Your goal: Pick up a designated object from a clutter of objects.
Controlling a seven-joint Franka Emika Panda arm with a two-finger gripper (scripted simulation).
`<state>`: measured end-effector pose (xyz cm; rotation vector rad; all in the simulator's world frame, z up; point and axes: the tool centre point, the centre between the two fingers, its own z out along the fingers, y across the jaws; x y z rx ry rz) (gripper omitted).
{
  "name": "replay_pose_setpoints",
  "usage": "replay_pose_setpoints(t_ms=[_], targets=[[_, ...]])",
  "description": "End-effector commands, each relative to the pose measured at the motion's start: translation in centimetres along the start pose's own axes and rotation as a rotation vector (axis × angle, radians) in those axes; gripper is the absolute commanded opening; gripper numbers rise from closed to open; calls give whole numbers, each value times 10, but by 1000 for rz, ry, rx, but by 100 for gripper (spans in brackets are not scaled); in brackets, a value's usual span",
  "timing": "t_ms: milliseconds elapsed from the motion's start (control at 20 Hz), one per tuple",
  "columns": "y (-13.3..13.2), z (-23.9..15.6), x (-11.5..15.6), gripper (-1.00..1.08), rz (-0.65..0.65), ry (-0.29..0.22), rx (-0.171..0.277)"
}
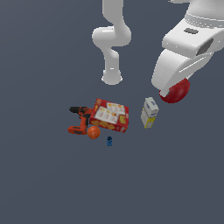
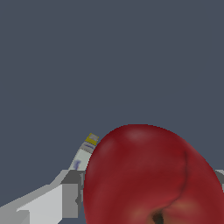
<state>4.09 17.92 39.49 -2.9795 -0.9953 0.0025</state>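
Grey surface (image 1: 43,183) carries the clutter; my tool (image 2: 83,199) grips the red apple (image 2: 148,175), clear of the cracker box (image 1: 109,116).

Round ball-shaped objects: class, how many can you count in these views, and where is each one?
2. The dark-red apple is at the gripper, close to the wrist camera. The orange ball rests against the power drill and cracker box.
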Motion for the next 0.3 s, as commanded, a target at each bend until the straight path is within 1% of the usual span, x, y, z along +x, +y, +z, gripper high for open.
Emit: replay_pose_setpoints(t_ms=[0,250], targets=[[-1,-9,1,-100,1,1,-1],[-2,-13,3,-100,1,1,-1]])
